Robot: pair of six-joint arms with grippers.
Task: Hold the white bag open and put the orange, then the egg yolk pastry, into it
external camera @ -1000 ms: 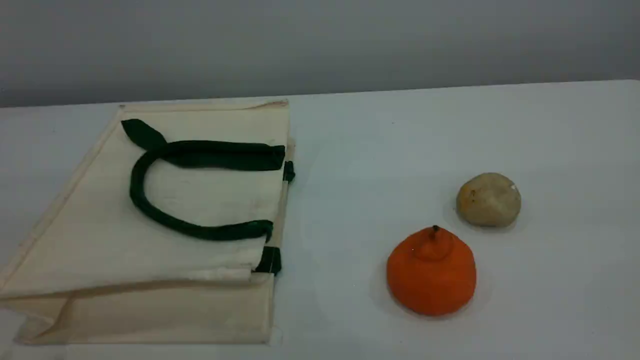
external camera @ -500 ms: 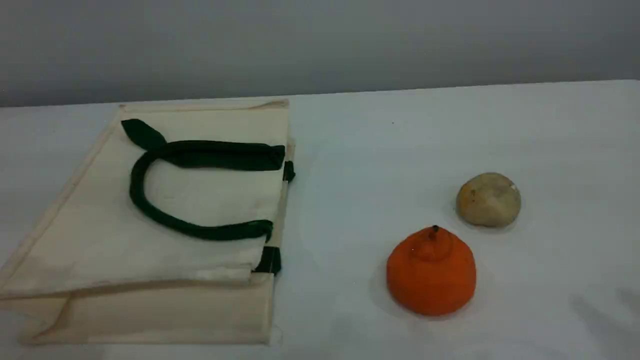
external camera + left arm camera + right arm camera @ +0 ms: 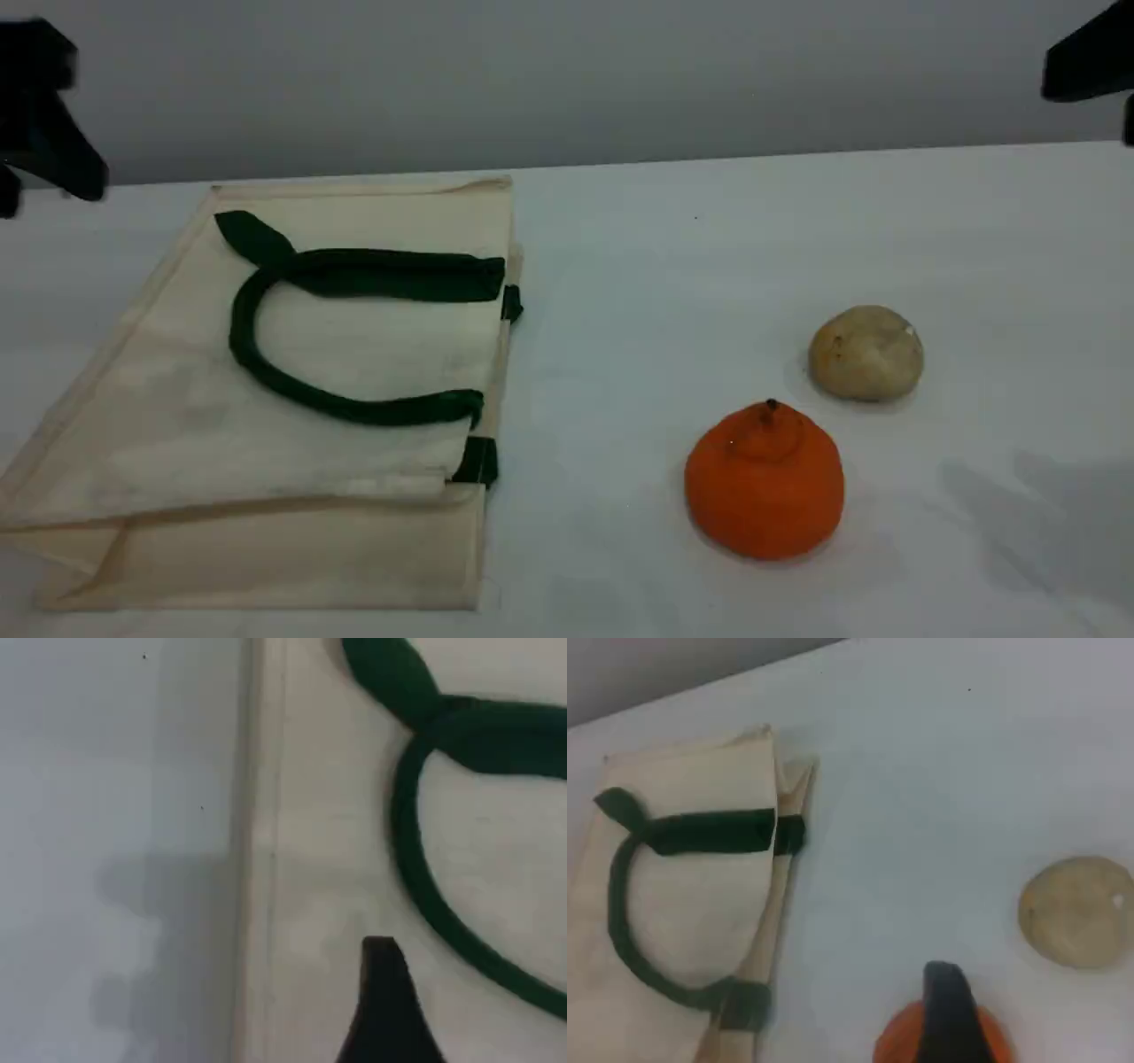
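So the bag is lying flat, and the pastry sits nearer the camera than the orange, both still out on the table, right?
Not quite. The scene view shows the orange nearer the camera, with the egg yolk pastry behind it and to the right. The rest holds: the white bag lies flat, and both items are still out on the table.

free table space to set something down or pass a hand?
Widest bare strip: between the white bag mouth and the orange. Also bare behind the egg yolk pastry to the far edge. Tight only between orange and pastry.
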